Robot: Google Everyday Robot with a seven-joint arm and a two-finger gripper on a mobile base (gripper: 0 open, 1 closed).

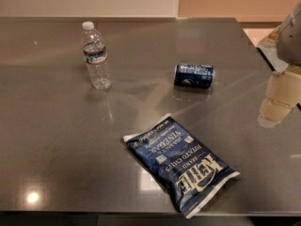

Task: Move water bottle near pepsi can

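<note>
Grey and glossy, the table (56, 149) fills the view, with a pale wall behind its far edge. On the far left stands the water bottle (96, 55), upright, its white cap on. The pepsi can (194, 75) lies on its side near the middle, well apart from the bottle. A blue chip bag (181, 163) lies flat towards the front edge. At the right edge the arm comes down from above, its cream gripper (277, 102) holding nothing, clear of all three; it is wide open.
</note>
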